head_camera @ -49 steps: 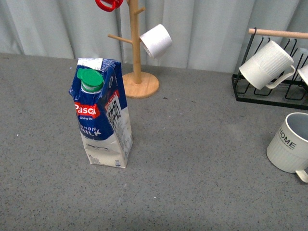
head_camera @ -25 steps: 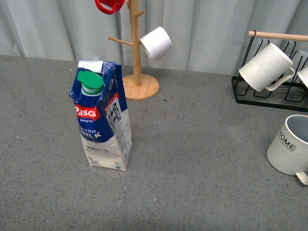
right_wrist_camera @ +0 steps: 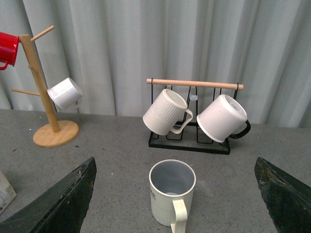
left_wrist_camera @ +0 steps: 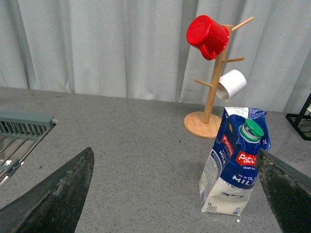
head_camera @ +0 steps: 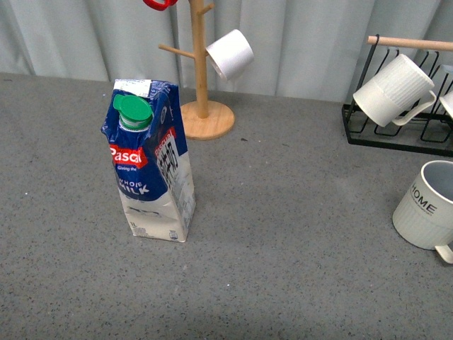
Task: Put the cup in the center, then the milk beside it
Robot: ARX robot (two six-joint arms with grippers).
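Note:
The milk (head_camera: 148, 166) stands upright left of the middle of the grey table; in the left wrist view the milk (left_wrist_camera: 235, 162) is ahead of my left gripper (left_wrist_camera: 175, 151), close to one finger (left_wrist_camera: 286, 194), untouched. That gripper is open and empty. The cup (head_camera: 428, 205) with "HOME" lettering stands at the table's right edge. In the right wrist view the cup (right_wrist_camera: 171, 191) sits upright between the spread fingers of my open right gripper (right_wrist_camera: 174, 165), handle toward the camera, with wide gaps either side. The center (head_camera: 283, 212) is bare tabletop.
A wooden mug tree (head_camera: 202, 71) at the back holds a white mug (head_camera: 230, 53) and a red mug (left_wrist_camera: 206, 35). A black rack (head_camera: 400, 138) at the back right carries plain ribbed mugs (head_camera: 393, 88). A metal rack (left_wrist_camera: 19, 141) lies far left.
Everything sits slightly higher in the front view than before, as if the camera tilted. Milk, cup and racks keep their places on the table.

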